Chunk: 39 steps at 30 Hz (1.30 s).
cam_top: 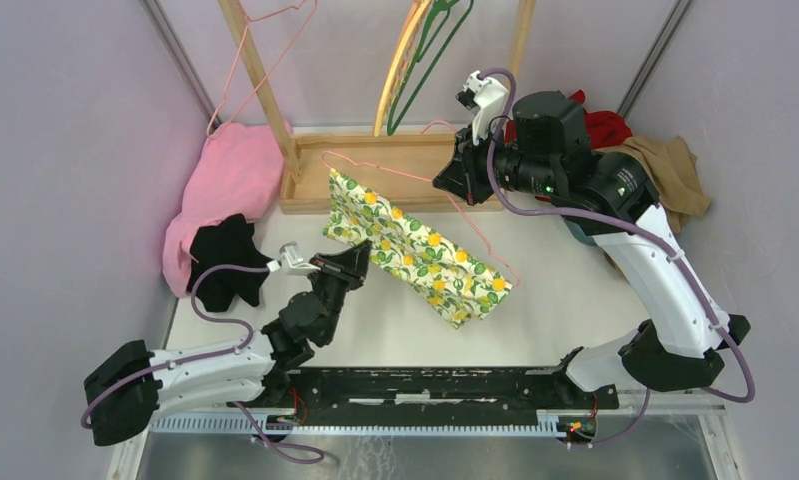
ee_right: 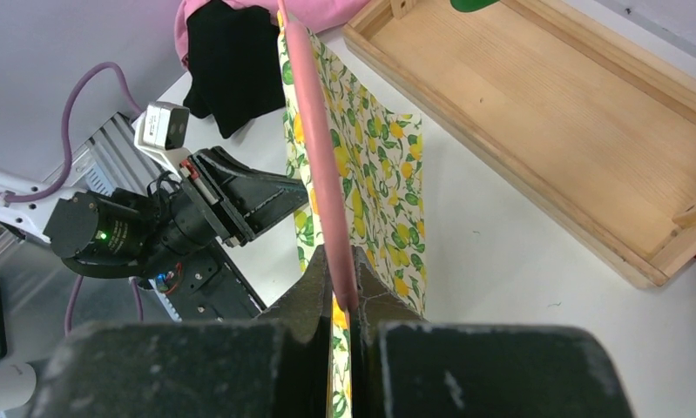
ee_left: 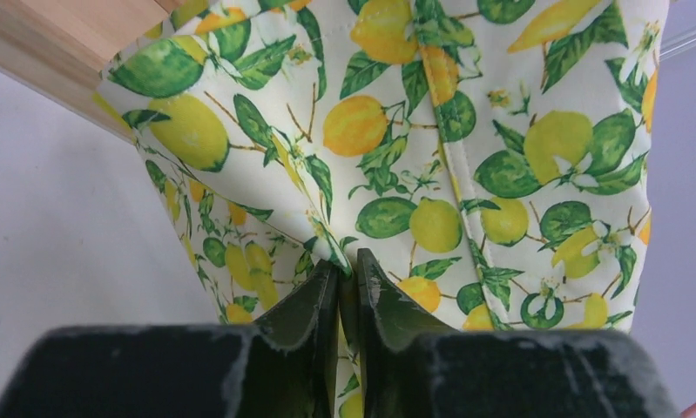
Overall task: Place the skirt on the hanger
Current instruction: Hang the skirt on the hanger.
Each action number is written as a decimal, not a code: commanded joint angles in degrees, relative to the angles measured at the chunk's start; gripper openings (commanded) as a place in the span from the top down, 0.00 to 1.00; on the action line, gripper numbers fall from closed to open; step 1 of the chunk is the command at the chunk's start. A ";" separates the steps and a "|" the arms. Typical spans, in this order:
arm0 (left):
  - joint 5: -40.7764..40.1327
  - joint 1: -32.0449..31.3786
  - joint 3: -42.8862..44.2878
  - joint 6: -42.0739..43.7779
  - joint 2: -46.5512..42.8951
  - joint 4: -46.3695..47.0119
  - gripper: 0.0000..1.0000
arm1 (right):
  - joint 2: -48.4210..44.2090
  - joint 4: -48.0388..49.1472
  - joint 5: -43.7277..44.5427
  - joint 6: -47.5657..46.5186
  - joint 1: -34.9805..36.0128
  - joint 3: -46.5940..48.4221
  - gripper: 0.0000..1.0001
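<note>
Mid-drape. Pinching a fold of the skirt (cam_top: pixel 415 250), centre of the top view, with the left end effector (ee_left: pixel 348 261), clenched tight. Gripping the hanger (ee_right: pixel 314 131) carrying it with the right end effector (ee_right: pixel 340 279). Next, probably: pulling fabric evenly across, gently, without dragging it off.

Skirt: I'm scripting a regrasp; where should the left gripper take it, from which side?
Pinch the skirt at its edge facing the left gripper, coming from the left. It hangs as a thin sheet from the hanger in the right gripper, so that edge fits between fingers.
</note>
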 commanded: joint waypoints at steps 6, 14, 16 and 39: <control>1.99 4.91 6.76 -2.18 -13.16 -27.24 0.84 | 0.01 2.13 2.57 -1.54 -0.65 0.92 0.99; 1.98 6.31 6.12 -2.58 -18.23 -34.75 0.86 | 0.86 1.53 4.03 -1.89 -0.88 1.93 0.99; 1.65 6.62 5.98 -2.93 -18.99 -36.20 0.86 | 0.88 1.44 4.07 -1.94 -0.88 1.99 0.99; -1.31 9.19 8.87 -1.40 -25.01 -51.43 0.97 | 0.12 -0.60 5.83 -3.04 -1.14 3.24 0.99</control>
